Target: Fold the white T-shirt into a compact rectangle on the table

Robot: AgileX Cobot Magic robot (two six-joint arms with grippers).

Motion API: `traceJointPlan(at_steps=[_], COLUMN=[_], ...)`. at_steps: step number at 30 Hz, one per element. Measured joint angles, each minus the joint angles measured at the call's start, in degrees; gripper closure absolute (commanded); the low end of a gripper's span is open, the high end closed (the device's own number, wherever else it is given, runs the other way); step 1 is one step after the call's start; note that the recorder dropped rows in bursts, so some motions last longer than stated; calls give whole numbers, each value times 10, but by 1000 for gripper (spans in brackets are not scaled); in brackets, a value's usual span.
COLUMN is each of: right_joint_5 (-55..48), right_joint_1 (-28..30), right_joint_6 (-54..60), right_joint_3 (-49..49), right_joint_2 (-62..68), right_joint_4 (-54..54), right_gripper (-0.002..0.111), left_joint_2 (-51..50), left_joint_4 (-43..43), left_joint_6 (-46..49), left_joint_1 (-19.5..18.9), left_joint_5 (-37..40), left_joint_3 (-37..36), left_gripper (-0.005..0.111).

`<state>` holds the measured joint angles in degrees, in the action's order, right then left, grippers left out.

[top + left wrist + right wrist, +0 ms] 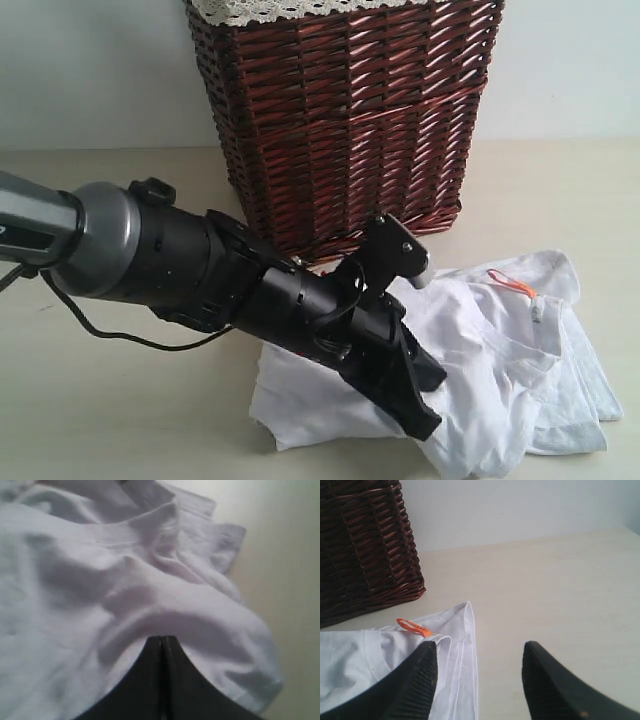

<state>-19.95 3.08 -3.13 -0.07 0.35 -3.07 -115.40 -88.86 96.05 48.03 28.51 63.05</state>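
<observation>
White T-shirt (500, 340) crumpled in heap on table (100, 420), just in front of wicker basket (340, 120), right of centre in exterior view. Orange neck tag (513, 284) shows at far edge. Left gripper (428, 418) down on shirt's near-left part, fingers pressed together; cloth pinched or not, cannot tell. Right gripper (480, 650) fingers apart, nothing between, held clear of shirt, off to its side.
</observation>
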Motion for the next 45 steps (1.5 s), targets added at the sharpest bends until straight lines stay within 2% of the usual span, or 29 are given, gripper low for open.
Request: traceJointPlan(at_steps=[4,9,11,14,15,20,23,26,31,38,41,45], right_joint_5=[0,0,0,0,0,0,0,0,0,0,0,0], right_joint_1=[0,0,0,0,0,0,0,0,0,0,0,0], right_joint_6=[0,0,0,0,0,0,0,0,0,0,0,0], right_joint_3=[0,0,0,0,0,0,0,0,0,0,0,0], right_joint_2=[0,0,0,0,0,0,0,0,0,0,0,0], right_joint_4=[0,0,0,0,0,0,0,0,0,0,0,0], right_gripper=[57,57,57,57,57,57,57,57,57,57,57,57], left_joint_2=[-12,-20,-8,4,-3,-67,-72,-70,-53,-24,-5,45], left_joint_4=[-21,-91,-94,-96,-94,-63,7,71,144,184,196,201], left_joint_6=[2,36,39,50,64,114,102,66,-23,-44,-46,-47], left_joint_1=[3,27,15,-14,-17,-18,-22,-40,-102,-191,-211,-213], left_joint_5=[91,112,76,-30,-45,-56,-67,-73,-41,-3,17,42], left_joint_3=[0,1,13,40,42,47,47,44,17,-31,-43,-47], left_gripper=[107,107,107,107,107,107,107,107,107,107,107,107])
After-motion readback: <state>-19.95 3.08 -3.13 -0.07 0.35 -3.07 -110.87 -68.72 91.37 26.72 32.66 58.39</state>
